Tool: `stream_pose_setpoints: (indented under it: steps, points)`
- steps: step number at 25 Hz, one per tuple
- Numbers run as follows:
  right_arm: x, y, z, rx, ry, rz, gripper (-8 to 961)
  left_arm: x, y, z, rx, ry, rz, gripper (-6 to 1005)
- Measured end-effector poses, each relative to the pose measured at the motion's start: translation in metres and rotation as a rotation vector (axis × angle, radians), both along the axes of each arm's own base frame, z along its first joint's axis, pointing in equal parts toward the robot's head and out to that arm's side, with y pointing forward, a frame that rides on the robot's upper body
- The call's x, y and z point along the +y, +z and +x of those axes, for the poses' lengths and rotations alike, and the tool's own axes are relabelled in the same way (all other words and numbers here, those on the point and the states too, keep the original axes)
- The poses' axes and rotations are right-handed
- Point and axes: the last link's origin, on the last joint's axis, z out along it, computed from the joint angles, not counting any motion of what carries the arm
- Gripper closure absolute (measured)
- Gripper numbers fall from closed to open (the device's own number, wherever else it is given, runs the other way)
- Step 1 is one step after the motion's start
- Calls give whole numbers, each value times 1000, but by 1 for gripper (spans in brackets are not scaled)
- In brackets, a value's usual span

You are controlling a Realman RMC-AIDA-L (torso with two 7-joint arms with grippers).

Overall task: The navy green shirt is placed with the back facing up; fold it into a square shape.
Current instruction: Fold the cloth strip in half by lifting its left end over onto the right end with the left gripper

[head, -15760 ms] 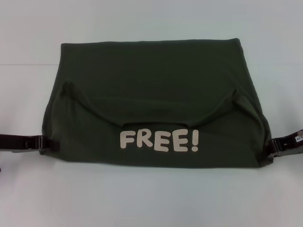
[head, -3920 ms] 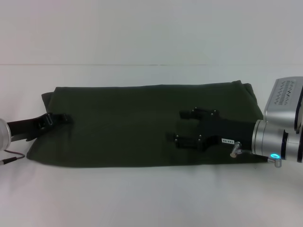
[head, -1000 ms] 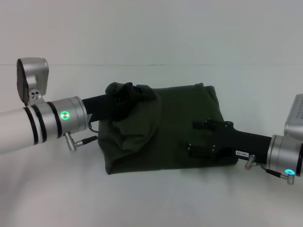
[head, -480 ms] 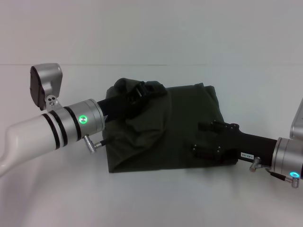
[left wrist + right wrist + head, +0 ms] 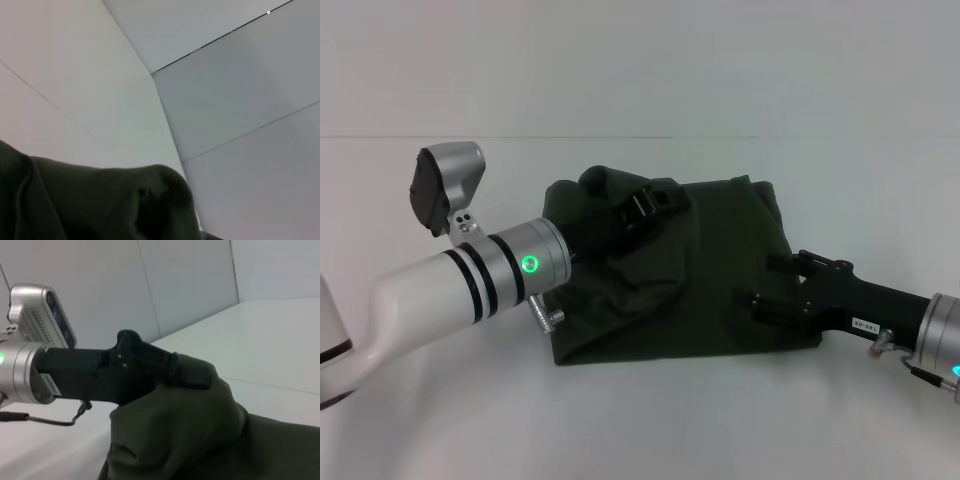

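Compared with half a second earlier, the left gripper (image 5: 645,208) has carried its bunch of fabric farther toward the robot's right, across the folded shirt (image 5: 720,280), and the right gripper (image 5: 772,287) has drawn back toward the shirt's right edge.

Head view: the dark olive-green shirt lies on the white table (image 5: 640,420) as a compact folded packet, plain side showing. Its left portion is lifted off the surface and draped in a rumpled fold over the middle of the packet; the right portion lies flat.

Left gripper: the black fingers are clamped on the raised fold of the shirt, near the far edge of the packet. The white and silver left arm (image 5: 450,290) reaches in from the near left, a green light showing on its wrist ring.

Right gripper: it lies low over the shirt's right, near corner, fingers parted, one above the other in this view. Whether the fingers touch the fabric cannot be told.

Right wrist view: the left gripper (image 5: 192,375) shows with cloth bunched round its fingers.

Left wrist view: only a hump of the shirt (image 5: 100,205) and pale wall panels (image 5: 240,100) show.
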Motion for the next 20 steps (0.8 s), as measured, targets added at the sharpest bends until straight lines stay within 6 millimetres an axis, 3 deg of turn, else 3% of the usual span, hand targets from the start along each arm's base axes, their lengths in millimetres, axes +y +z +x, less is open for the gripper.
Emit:
stream_pose_setpoints:
  steps: [5,10,16,20]
  points:
    - [-3,2,5,9,-21,11,101,-1,-5,5,16,-33,19,903]
    - [-6,5,11,32,-58,37,101,-4,-18,24,47,-138,22,900]
    - [-16,9,22,58,-100,54,101,-3,-22,32,50,-164,40,709]
    - [-26,15,34,78,-139,78,101,-3,-18,34,16,-167,68,526]
